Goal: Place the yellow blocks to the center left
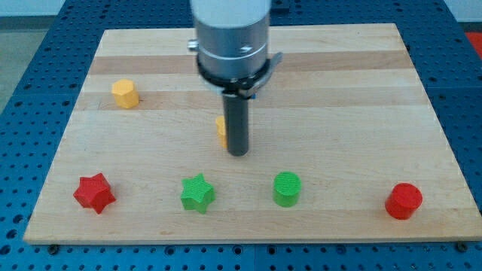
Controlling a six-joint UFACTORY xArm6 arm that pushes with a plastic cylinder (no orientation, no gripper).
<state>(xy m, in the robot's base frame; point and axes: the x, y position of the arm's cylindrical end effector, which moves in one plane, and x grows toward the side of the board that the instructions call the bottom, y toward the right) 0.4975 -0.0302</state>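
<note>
One yellow block (126, 94) sat at the board's upper left, already near the centre-left zone; the second yellow block (221, 129) was mid-board, mostly hidden, its shape unclear, touching or just beside the left of our rod. Our tip (238, 153) stood at that block's right, so we judged a leftward push was lined up; no pincer on this rig, nothing held. Red star (94, 193), green star (197, 193), green cylinder (287, 188), red cylinder (404, 201) lined the bottom of the wooden board (361, 98).

No writing, label, brand, number or sign can be read anywhere in the view. The wooden tabletop (339, 90) is plain grain, and the coloured blocks carry no markings. The grey housing (230, 34) above the rod shows none either.
</note>
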